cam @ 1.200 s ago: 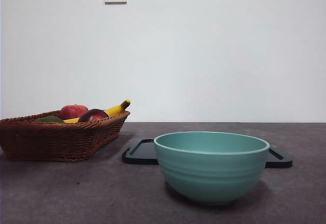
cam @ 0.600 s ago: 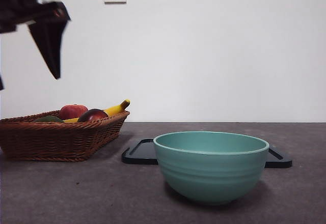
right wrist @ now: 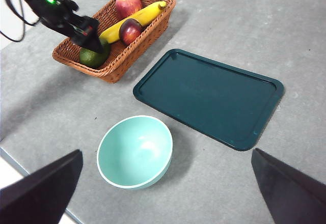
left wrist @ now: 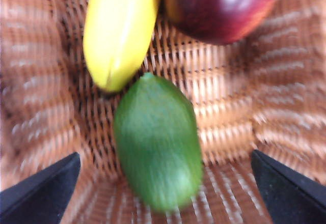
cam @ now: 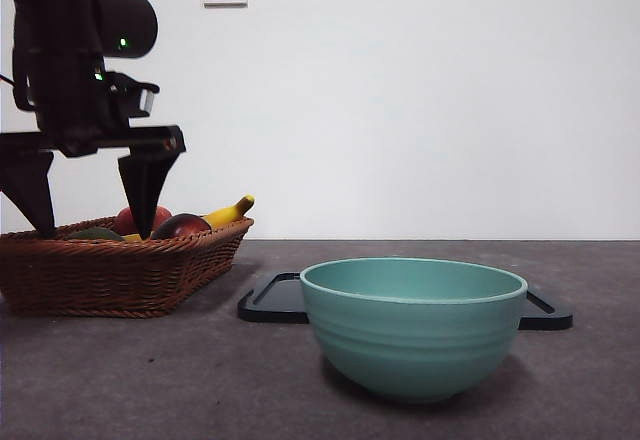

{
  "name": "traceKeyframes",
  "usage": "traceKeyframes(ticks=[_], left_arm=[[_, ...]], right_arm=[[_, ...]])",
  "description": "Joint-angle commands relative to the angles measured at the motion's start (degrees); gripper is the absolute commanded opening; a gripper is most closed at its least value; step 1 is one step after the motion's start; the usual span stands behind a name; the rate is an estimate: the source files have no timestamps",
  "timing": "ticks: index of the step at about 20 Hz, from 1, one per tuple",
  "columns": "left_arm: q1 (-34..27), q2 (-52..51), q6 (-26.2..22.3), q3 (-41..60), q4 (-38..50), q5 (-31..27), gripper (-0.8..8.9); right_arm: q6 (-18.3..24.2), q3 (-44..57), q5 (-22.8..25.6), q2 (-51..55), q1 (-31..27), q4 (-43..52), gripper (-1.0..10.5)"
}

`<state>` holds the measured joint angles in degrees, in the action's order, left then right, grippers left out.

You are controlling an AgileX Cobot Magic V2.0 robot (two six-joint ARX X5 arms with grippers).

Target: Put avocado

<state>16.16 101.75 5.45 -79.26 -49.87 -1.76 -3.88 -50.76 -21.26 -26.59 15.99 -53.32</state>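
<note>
Over the basket (cam: 120, 275), left tool (cam: 92, 228) spread wide — avocado (left wrist: 158, 142) blurred between its jaws.

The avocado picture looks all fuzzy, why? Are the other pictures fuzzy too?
Left wrist view: the avocado and basket are smeared, likely motion blur from very close up. Front view and right wrist view: sharp; the bowl casts a soft shadow.

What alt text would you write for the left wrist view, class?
A green avocado lies in a wicker basket, centred between the open left pincer jaws. A yellow banana and a dark red fruit lie beyond it.
</note>
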Motion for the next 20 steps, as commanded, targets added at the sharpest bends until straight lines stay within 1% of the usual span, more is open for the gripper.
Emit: traceKeyframes(ticks=[1,7,8,9,10,16,17,20], left_arm=[[0.09,2.84,-0.48,-1.16,0.98,-0.42,7.46],[-0.04,6.49,-0.5,-1.16,2.73,-0.39,7.4],[-0.09,6.51,-0.5,-1.16,3.17,-0.39,6.95],[-0.15,6.51,-0.5,-1.16,3.56,-0.39,6.2],[-0.33,6.58,-0.52,-1.16,3.78,-0.37,5.79],[-2.03,8.0,-0.92,-1.16,4.52,0.24,5.77],[-2.4,8.04,-0.94,-1.16,4.48,0.24,5.44],[-3.08,8.04,-0.94,-1.16,4.24,0.26,3.81]], right_arm=[[0.04,-0.98,-0.13,-0.15,0.22,0.57,6.3],[0.04,-0.98,-0.11,-0.15,0.22,0.57,6.3],[0.04,-0.98,-0.13,-0.15,0.22,0.57,6.3],[0.04,-0.98,-0.13,-0.15,0.22,0.57,6.3],[0.04,-0.98,-0.13,-0.15,0.22,0.57,6.3],[0.04,-0.98,-0.13,-0.15,0.22,0.57,6.3],[0.04,-0.98,-0.13,-0.15,0.22,0.55,6.3],[0.04,-0.98,-0.13,-0.15,0.22,0.57,6.3]])
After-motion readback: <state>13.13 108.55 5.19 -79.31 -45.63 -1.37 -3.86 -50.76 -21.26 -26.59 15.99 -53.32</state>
